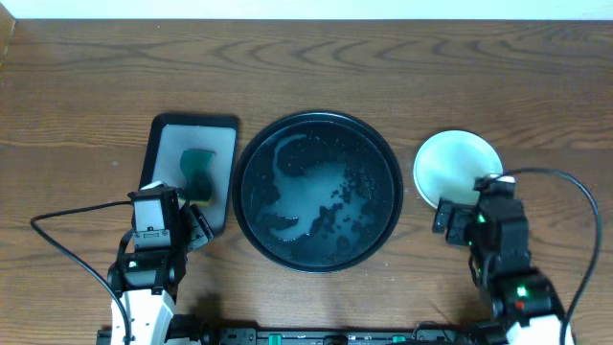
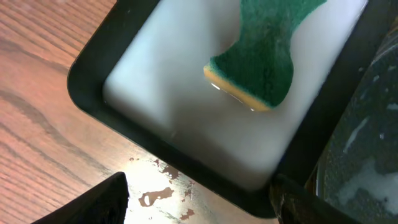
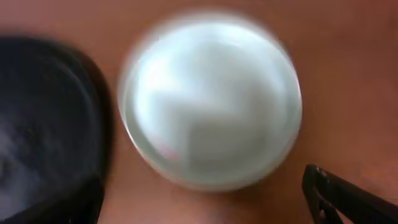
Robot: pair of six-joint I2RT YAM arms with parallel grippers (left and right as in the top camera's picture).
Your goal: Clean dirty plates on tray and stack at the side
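Note:
A pale mint-green plate (image 1: 456, 165) lies on the bare wood to the right of the large round black tray (image 1: 372, 158). I cannot tell whether other plates lie under it, and no yellow plate shows. The tray holds only wet, soapy streaks. My right gripper (image 1: 460, 215) is open and empty just in front of the plate, which fills the right wrist view (image 3: 211, 99), with the tray (image 3: 43, 112) at the left. My left gripper (image 1: 184, 228) is open and empty in front of the rectangular tray; its fingers (image 2: 199, 202) hang over wet wood.
A small rectangular black tray (image 1: 192, 121) with a grey inside sits left of the round tray and holds a green-and-yellow sponge (image 1: 198, 172). The sponge (image 2: 261, 68) and the tray's rim (image 2: 186, 158) show in the left wrist view. Cables trail beside both arms.

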